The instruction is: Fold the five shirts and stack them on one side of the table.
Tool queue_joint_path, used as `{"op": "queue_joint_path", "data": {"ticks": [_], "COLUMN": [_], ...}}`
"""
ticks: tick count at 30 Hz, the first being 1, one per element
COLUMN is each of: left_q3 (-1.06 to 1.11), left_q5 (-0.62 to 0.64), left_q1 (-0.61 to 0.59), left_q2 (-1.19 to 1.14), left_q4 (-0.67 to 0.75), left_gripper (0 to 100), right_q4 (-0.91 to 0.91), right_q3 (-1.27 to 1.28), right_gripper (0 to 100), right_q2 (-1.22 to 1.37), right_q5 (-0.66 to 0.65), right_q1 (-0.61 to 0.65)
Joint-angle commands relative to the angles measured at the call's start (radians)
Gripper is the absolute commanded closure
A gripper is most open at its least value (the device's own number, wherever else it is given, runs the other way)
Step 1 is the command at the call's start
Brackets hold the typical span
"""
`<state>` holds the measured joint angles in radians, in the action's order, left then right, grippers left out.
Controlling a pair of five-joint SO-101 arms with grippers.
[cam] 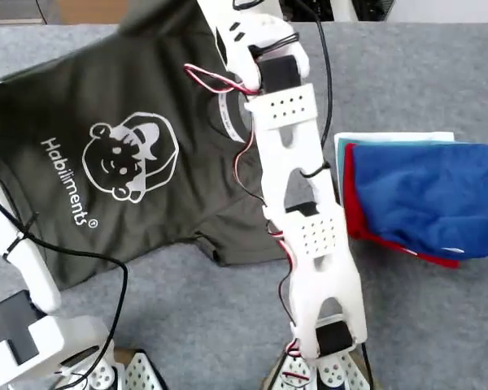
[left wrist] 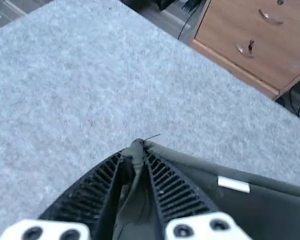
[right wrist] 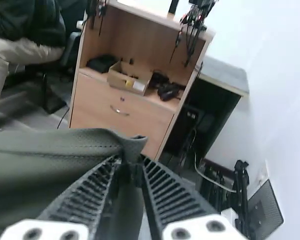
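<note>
Olive T-shirt (cam: 171,81), print up; left gripper (left wrist: 137,150) pinches one edge, right gripper (right wrist: 131,161) pinches another. Moving both together, evenly, should keep the fold straight and wrinkle-free.

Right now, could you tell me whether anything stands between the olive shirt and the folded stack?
Nothing lies on the table between the olive shirt and the folded stack; only a white arm stretches above that gap.
</note>
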<state>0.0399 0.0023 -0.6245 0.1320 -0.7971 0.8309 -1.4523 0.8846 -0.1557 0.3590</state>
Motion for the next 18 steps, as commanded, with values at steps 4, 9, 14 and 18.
{"op": "queue_joint_path", "data": {"ticks": [4, 9, 14, 18], "left_q3": [-0.032, 0.043, 0.275, 0.506], "left_q5": [0.003, -0.086, -0.12, -0.144], "left_q1": [0.005, 0.02, 0.066, 0.061], "left_q2": [0.004, 0.061, 0.266, 0.395], "left_q4": [-0.054, -0.115, -0.091, 0.006], "left_gripper": [98, 98, 98, 98], "right_q4": [0.181, 0.39, 0.643, 0.775], "right_q3": [-0.142, -0.196, -0.213, -0.216], "right_gripper": [99.6, 99.6, 99.6, 99.6], "right_q2": [0.031, 0.03, 0.008, 0.001], "right_q5": [0.006, -0.046, -0.181, -0.203], "right_q1": [-0.03, -0.058, -0.056, -0.065]}}
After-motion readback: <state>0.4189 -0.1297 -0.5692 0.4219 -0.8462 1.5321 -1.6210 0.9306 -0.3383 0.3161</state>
